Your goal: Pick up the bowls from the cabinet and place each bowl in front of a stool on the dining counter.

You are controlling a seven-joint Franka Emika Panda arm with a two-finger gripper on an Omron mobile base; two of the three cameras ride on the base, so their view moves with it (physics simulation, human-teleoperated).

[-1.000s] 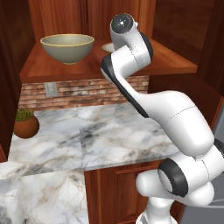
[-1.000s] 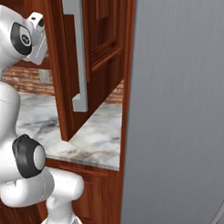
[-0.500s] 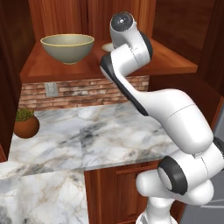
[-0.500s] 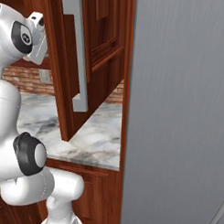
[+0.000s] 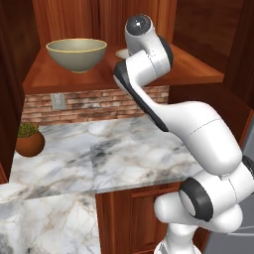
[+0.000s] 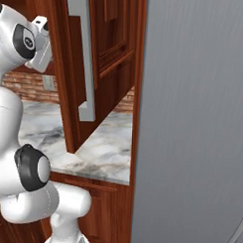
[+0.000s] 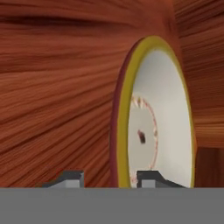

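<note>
- My fingertips (image 7: 151, 178) straddle the yellow rim of the cream bowl (image 7: 159, 118), one outside, one inside; whether they press it I cannot tell.
- That bowl sits on the cabinet shelf (image 5: 193, 67), partly hidden behind my arm.
- The grey-olive bowl (image 5: 77, 53) stands farther left on that shelf.
- No writing is legible anywhere.

Hand camera close against cream bowl (image 7: 162, 122)
</note>
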